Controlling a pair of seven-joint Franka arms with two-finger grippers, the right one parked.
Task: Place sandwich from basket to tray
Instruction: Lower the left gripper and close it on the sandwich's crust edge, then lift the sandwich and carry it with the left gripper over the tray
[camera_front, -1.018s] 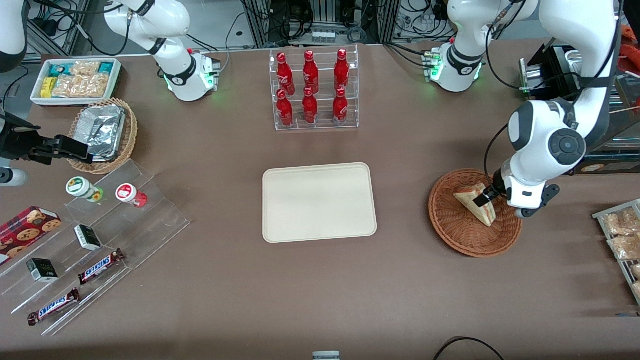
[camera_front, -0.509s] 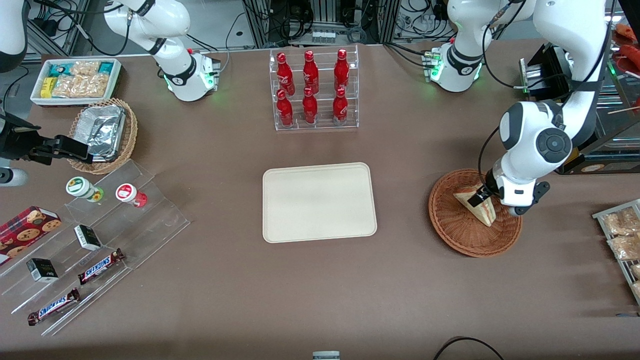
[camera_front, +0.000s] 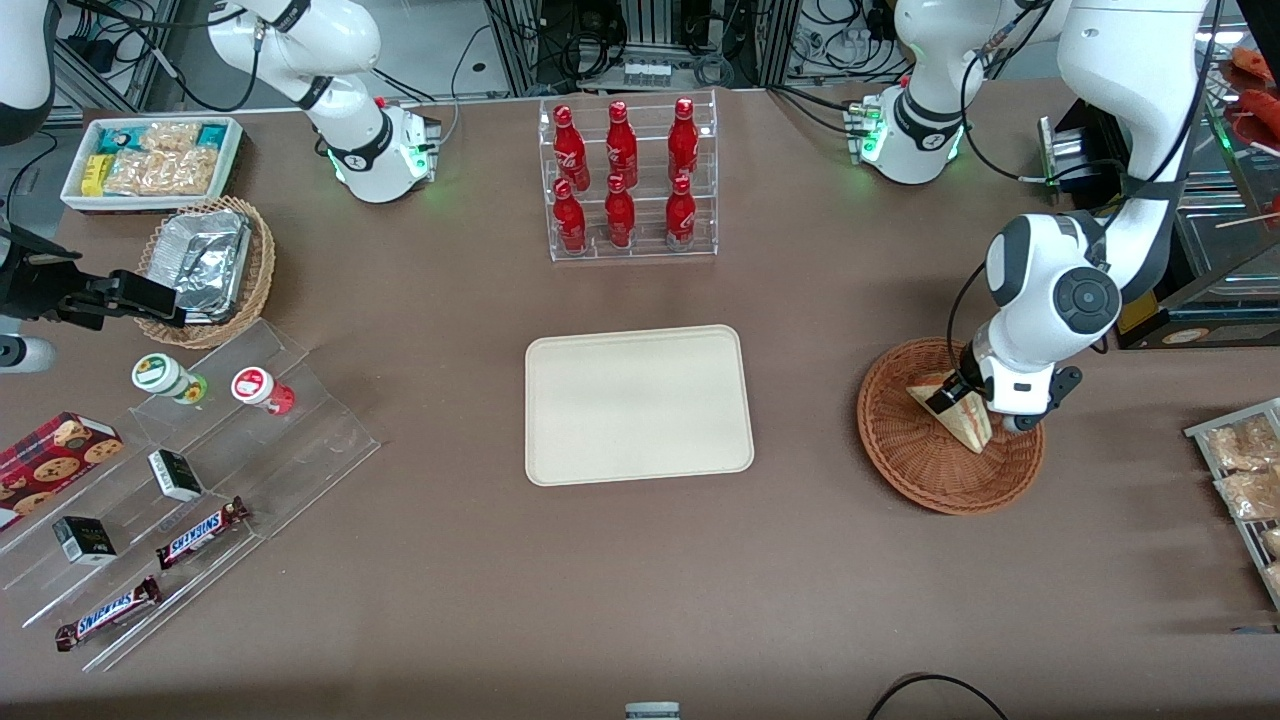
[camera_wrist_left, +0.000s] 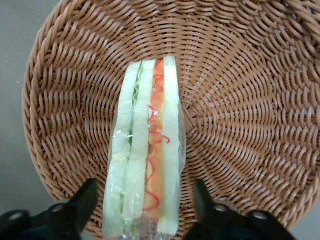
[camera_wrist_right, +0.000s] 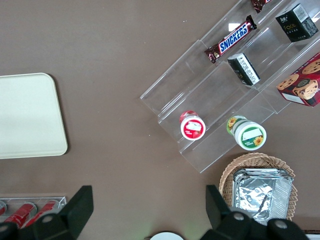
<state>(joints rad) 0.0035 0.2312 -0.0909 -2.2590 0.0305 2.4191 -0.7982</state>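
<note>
The sandwich (camera_front: 957, 412) lies wrapped in clear film in the round reddish-brown wicker basket (camera_front: 905, 455), toward the working arm's end of the table. My gripper (camera_front: 950, 400) hangs low over it, open. In the left wrist view the sandwich (camera_wrist_left: 147, 150) stands on edge with its green and orange filling showing, on the basket (camera_wrist_left: 240, 100) weave. The gripper (camera_wrist_left: 145, 210) straddles the wedge's wide end, and each of the two black fingers (camera_wrist_left: 85, 200) stands a small gap away from the bread. The cream-beige tray (camera_front: 638, 404) lies bare at the table's middle.
A clear rack of red bottles (camera_front: 627, 180) stands farther from the front camera than the tray. Snack packets (camera_front: 1240, 470) lie at the working arm's edge. Toward the parked arm's end are acrylic steps with candy bars (camera_front: 180, 480), a tan basket with foil container (camera_front: 205, 265) and a white bin (camera_front: 150, 160).
My gripper has shifted a little toward the tray over the basket, settling around the sandwich. The sandwich and basket have not moved.
</note>
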